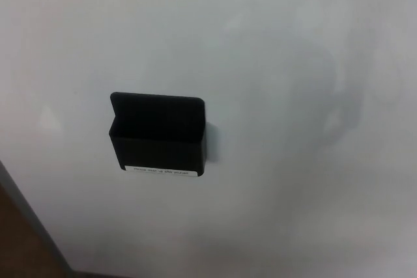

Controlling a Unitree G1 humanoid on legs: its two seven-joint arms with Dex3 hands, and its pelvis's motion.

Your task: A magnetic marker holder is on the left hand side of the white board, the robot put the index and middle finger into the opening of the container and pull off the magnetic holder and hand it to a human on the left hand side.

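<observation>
A black magnetic marker holder (158, 136) sticks to the whiteboard (293, 96), left of the picture's middle. It is a box with a taller back plate and an opening at its top. A white label strip runs along its lower front edge. Neither of my hands shows in the head view.
The whiteboard's grey frame edge (32, 222) runs diagonally across the lower left corner, with a brown surface (13, 245) beyond it. Faint smudges and a soft shadow mark the board at the right.
</observation>
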